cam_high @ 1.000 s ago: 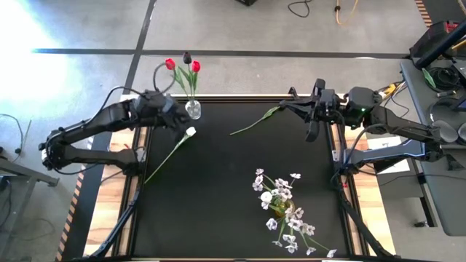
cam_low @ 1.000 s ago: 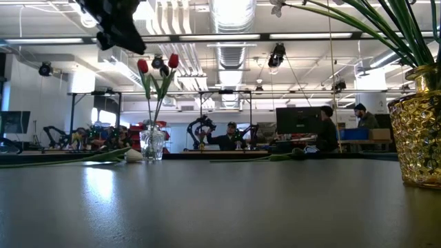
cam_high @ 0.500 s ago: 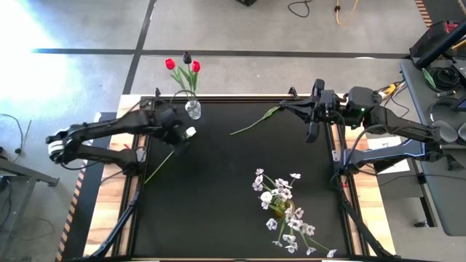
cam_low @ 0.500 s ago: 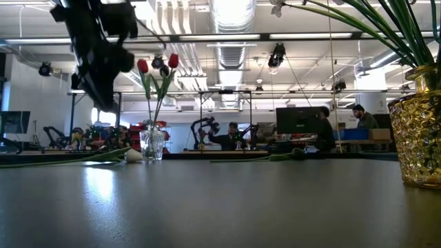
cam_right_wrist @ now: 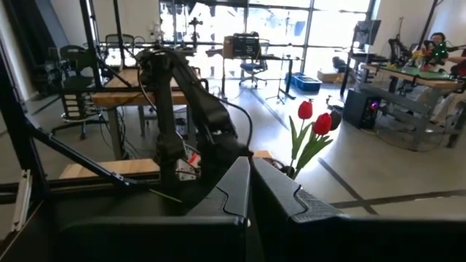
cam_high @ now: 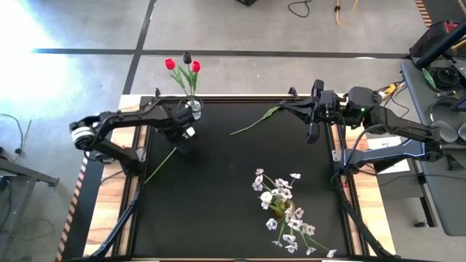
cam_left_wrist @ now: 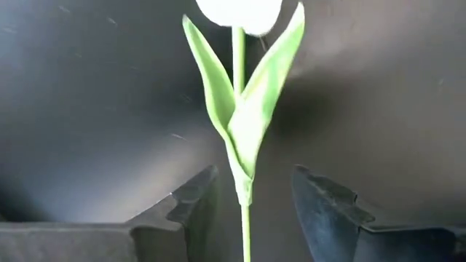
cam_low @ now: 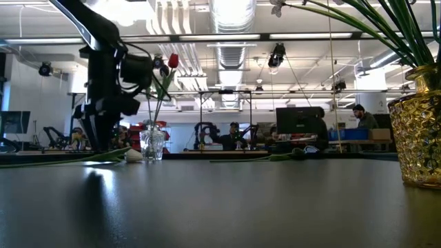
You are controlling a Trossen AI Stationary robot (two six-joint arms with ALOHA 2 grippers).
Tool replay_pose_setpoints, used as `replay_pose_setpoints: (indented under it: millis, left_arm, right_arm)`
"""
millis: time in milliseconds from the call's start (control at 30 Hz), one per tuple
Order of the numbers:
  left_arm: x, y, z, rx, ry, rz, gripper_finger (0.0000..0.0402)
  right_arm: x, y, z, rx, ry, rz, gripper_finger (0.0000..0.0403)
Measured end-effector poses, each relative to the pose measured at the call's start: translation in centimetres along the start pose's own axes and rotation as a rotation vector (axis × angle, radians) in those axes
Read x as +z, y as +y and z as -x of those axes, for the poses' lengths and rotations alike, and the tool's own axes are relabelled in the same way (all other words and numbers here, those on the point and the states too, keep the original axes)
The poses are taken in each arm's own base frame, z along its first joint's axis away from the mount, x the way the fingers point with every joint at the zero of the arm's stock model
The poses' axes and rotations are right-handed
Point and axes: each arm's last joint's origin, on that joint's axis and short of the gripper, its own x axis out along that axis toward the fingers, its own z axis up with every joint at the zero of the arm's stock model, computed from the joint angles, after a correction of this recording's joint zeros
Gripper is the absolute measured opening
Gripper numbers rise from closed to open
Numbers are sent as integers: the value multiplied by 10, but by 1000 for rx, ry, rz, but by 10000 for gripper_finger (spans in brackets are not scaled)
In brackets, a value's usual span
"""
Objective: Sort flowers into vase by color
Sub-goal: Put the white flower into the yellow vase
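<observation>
A white tulip lies flat on the black table, and its long green stem runs toward the near left. My left gripper points down over it, open, one finger on each side of the stem just below the leaves, touching nothing. In the low view the left gripper hangs close to the table beside the white tulip head. A clear vase at the far edge holds two red tulips and a dark one. My right gripper waits shut at the far right.
A second green-stemmed flower lies on the table near the far edge, left of the right gripper. A gold vase with sprays of small white blossoms stands near the right front. The gold vase looms close in the low view.
My left gripper has moved from beside the clear vase toward the near edge and down, ending low over the white tulip's stem. The tulip has stayed where it lay. The right arm has kept still.
</observation>
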Motion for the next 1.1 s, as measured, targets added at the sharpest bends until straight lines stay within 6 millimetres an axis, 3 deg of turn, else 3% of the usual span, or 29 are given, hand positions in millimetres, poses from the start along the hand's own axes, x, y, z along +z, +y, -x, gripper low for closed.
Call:
replay_pose_setpoints:
  millis: [267, 367, 467, 633, 900, 1100]
  left_arm:
    - [2, -2, -24, -39, 42, -8, 115]
    - [2, -3, -23, -50, 18, -22, 70]
    - [5, -4, -9, -82, -56, -26, 17]
    - [16, -10, 42, -279, -303, 9, 8]
    - [44, -26, 156, -673, -922, 12, 0]
    - [71, -61, 220, -785, -1189, -139, 0]
  right_arm:
    - [0, 0, 0, -1, 0, -51, 9]
    - [0, 0, 0, 0, 0, -54, 9]
    - [0, 0, 0, 19, 0, -81, 9]
    - [-2, 3, 1, 97, 25, -134, 9]
    - [-29, 7, -5, 204, 167, -176, 9]
    - [-46, 3, -10, 181, 193, -297, 9]
